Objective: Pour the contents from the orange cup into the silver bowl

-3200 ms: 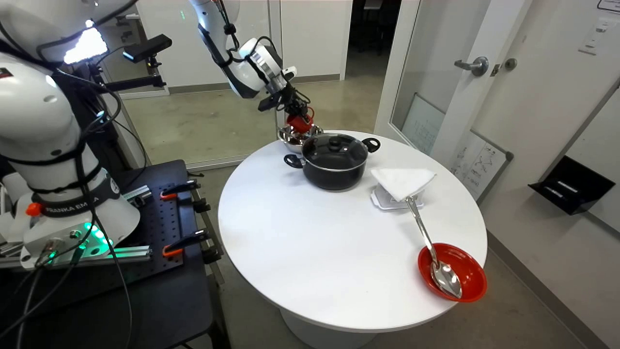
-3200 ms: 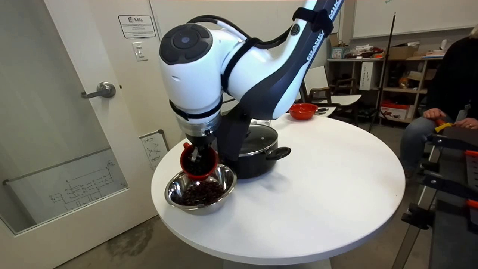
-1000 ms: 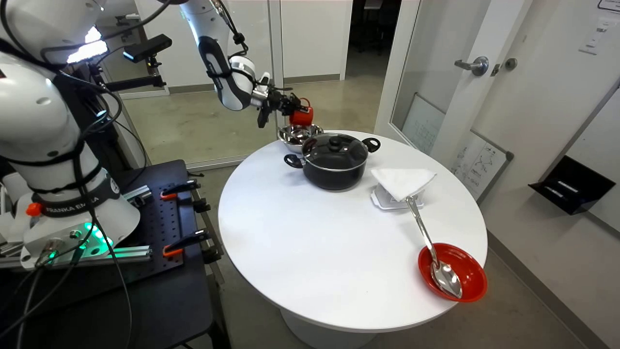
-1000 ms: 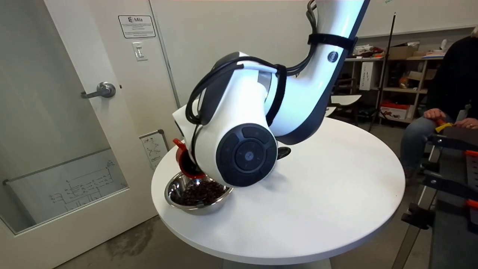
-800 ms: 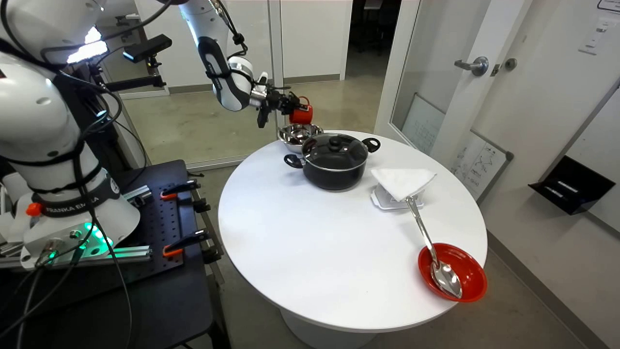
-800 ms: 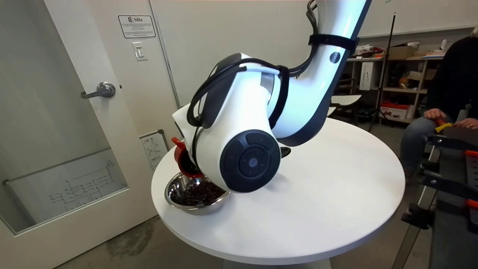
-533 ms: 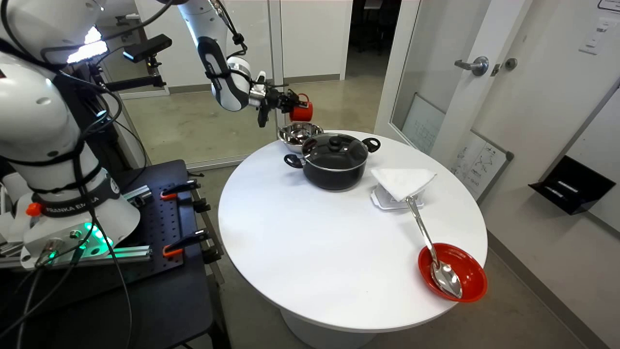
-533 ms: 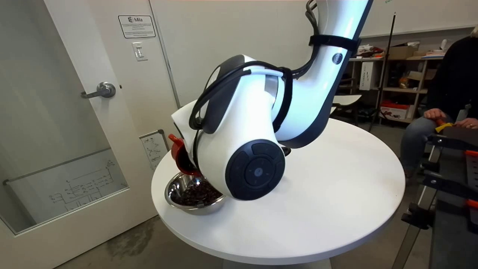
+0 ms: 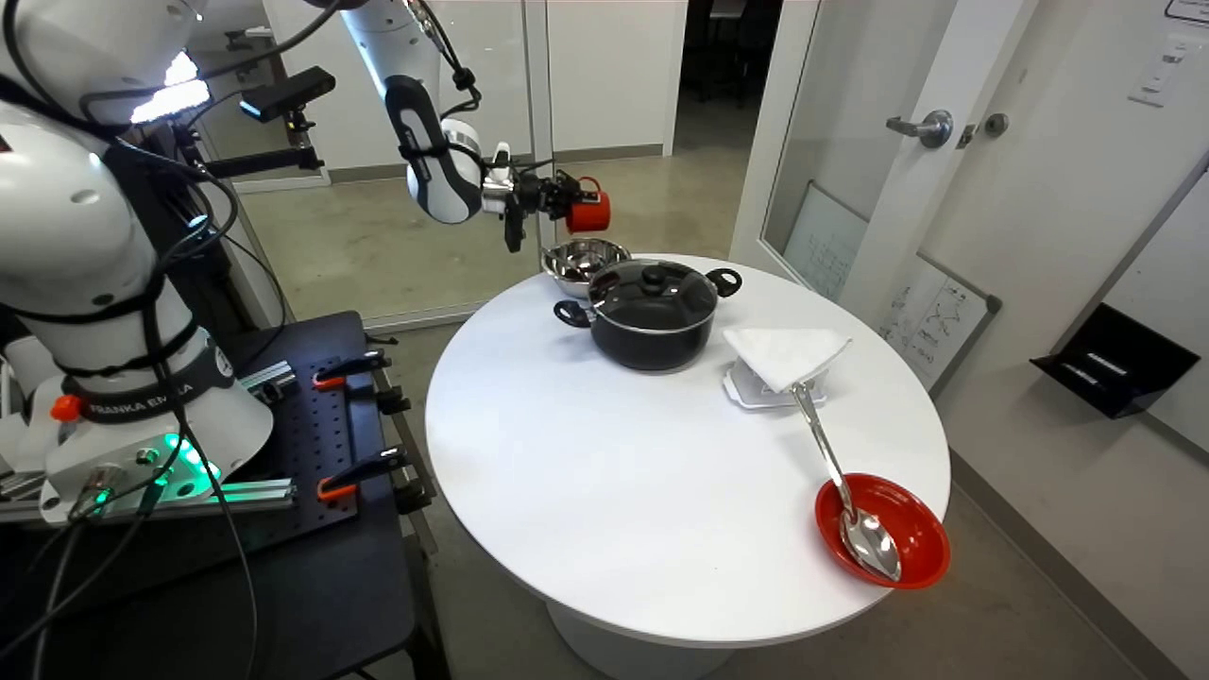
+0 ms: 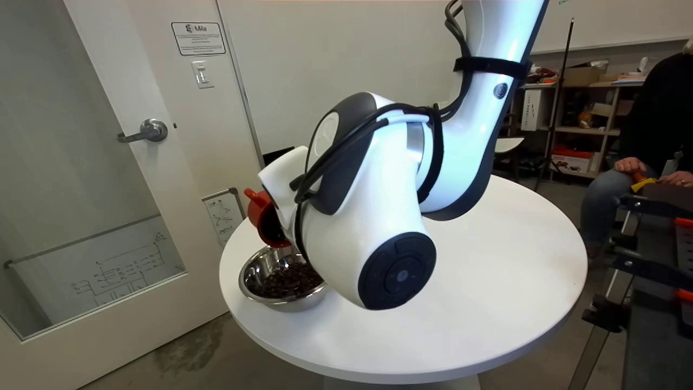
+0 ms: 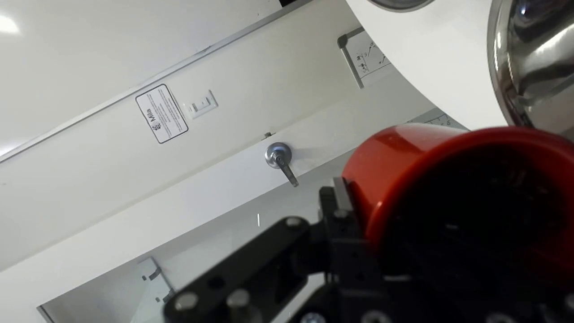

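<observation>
The orange cup [image 9: 589, 213] hangs above the silver bowl [image 9: 570, 275], tipped on its side with its handle uppermost. My gripper [image 11: 358, 211] is shut on the cup's wall, one finger lying along the outside; the other merges with the dark inside. Low light in the cup [image 11: 372, 163] leaves it unclear whether anything is in it. Dark bean-like pieces [image 10: 289, 280] lie in the silver bowl [image 10: 295, 305] near the table edge. In that exterior view the arm hides the gripper and covers part of the cup [image 10: 259, 208]. The wrist view catches the bowl's rim [image 11: 498, 63] at upper right.
A dark two-handled pot [image 9: 652, 331] with a glass lid stands close beside the silver bowl. Farther along the round white table [image 9: 567, 472] are a white cloth [image 9: 789, 354] on a clear container and a red bowl [image 9: 930, 538] with a spoon.
Since about three seconds ago the wrist has swung round and the cup has turned. During the last second the cup has risen slightly off the bowl, still held.
</observation>
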